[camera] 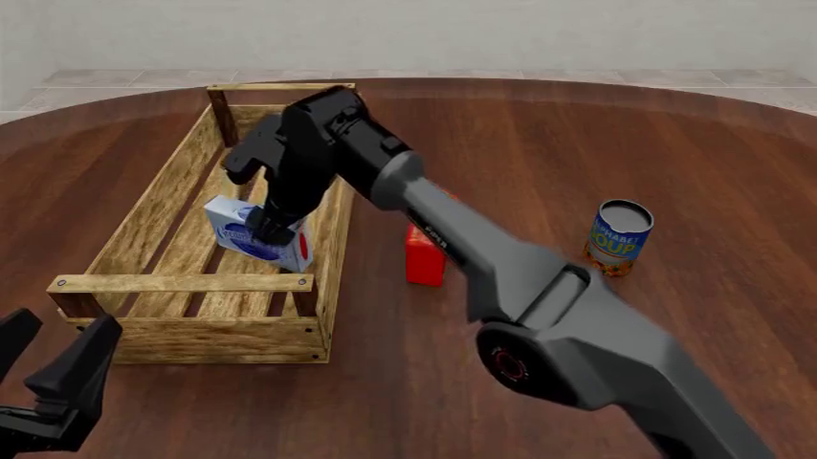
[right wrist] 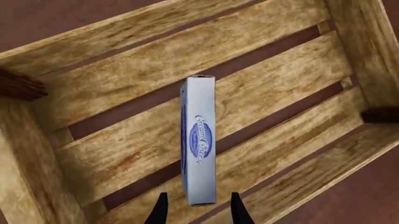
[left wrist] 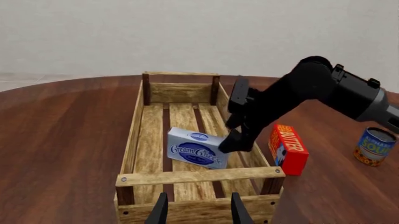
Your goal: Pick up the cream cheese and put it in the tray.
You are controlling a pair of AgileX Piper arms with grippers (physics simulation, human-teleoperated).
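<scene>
The cream cheese [camera: 255, 234] sits inside the tray [camera: 191, 330], leaning up on its edge. The right gripper [camera: 272, 228] is right above the box, fingers spread a little beside it, with no clear hold.

white cream cheese [left wrist: 196, 149] (on edge) inside wooden tray [left wrist: 134, 135]

The right arm [camera: 537, 287] reached forward and leftward, its gripper [camera: 271, 228] pointed downward with fingers parted. The left gripper [camera: 57, 378] hung low, fingers spread apart.
</scene>
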